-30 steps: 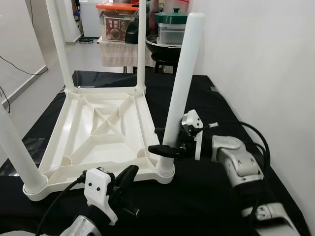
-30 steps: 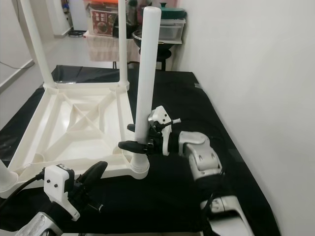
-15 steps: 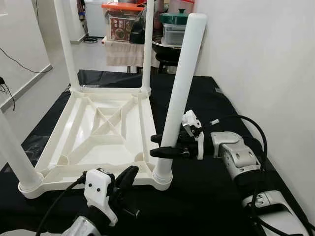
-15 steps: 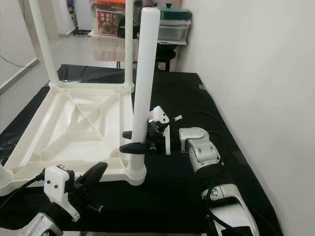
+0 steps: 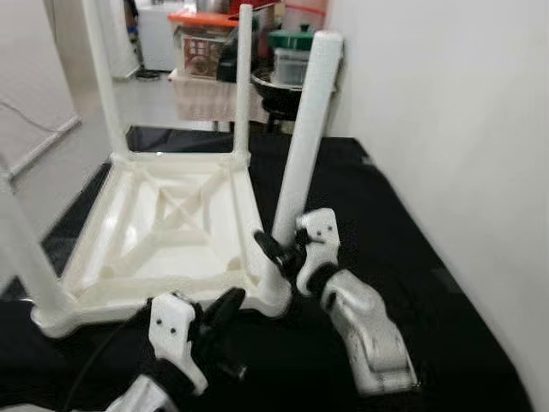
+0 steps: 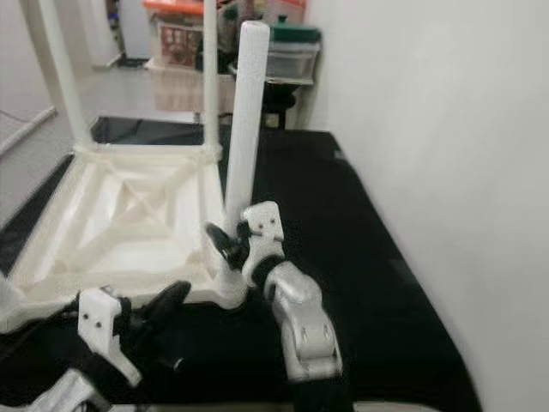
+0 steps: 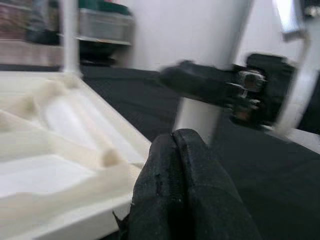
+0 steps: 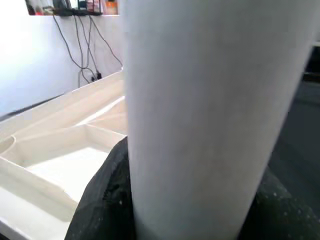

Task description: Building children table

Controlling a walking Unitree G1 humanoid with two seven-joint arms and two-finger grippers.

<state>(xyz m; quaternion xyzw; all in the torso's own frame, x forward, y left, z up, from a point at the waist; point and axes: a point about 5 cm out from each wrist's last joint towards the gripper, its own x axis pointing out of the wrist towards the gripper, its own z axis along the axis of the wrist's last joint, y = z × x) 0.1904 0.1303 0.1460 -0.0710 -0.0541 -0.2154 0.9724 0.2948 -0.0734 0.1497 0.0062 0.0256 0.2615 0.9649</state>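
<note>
Black cloth covers the bench [image 5: 403, 223], which runs along a white wall on the robot's right, with storage boxes blurred beyond its far end. On the cloth lies the upturned white table top [image 5: 171, 232], ribbed underside up, with legs standing at its corners. The near right leg [image 5: 302, 146] stands in its corner socket, leaning a little toward the wall. The right gripper [image 5: 276, 253] pinches this leg low down, just above the socket, one black finger to each side; in the right wrist view the leg's white tube sits tight between the fingers. The right forearm reaches forward over the cloth from the near edge, wrist turned inward toward the leg. To seat the leg well, I judge it should be brought upright before pressing straight down, the grip kept low. The left gripper [image 7: 182, 185] hovers by the table top's near edge, fingers pressed together, holding nothing.
</note>
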